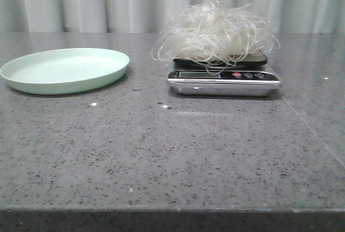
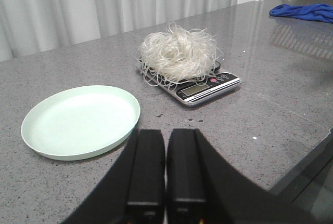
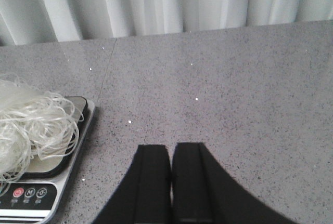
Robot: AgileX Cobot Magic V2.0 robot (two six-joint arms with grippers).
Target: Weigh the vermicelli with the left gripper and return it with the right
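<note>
Vermicelli (image 1: 214, 32) sits piled on the digital kitchen scale (image 1: 223, 79), strands overhanging the platform, so the weigh step looks done. Pale green plate (image 1: 66, 69) is bare beside it, presumably the return spot. Left gripper (image 2: 165, 169) and right gripper (image 3: 172, 182) both pinched closed, holding nothing, well clear of the scale.

On the table (image 1: 172, 156): plate (image 1: 64, 70) at left, scale (image 1: 223, 81) at right, well apart. Piled on the scale's platform: vermicelli (image 1: 215, 33), overhanging its edges, behind the display and buttons. Behind everything, a curtain (image 1: 108, 0). Far off to the right of the scale, a cloth (image 2: 302, 12).
</note>
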